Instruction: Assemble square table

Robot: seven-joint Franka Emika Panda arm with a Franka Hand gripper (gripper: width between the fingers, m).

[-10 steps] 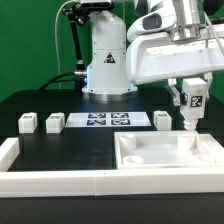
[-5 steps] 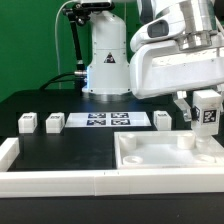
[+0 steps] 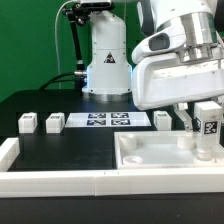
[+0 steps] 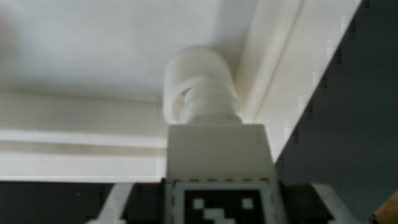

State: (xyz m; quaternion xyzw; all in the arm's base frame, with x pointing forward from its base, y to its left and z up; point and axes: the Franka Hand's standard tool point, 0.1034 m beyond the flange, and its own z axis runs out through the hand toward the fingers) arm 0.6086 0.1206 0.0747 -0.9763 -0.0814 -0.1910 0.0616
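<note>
Showing b&w tag (image 3: 211, 125): wht leg (image 3: 208, 147) (upright)

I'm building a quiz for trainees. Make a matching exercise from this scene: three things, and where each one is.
Things:
1 table top
2 marker board
3 leg at the table top's corner

Places:
A upright in the gripper
B flat between loose legs
C front, at the exterior view's right

Pairs: 1-C, 2-B, 3-A

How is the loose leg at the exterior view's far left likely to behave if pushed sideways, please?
That leg looks like moulded plastic, so probably stiff and light. It lies on its side, so it would likely slide rather than tip.
</note>
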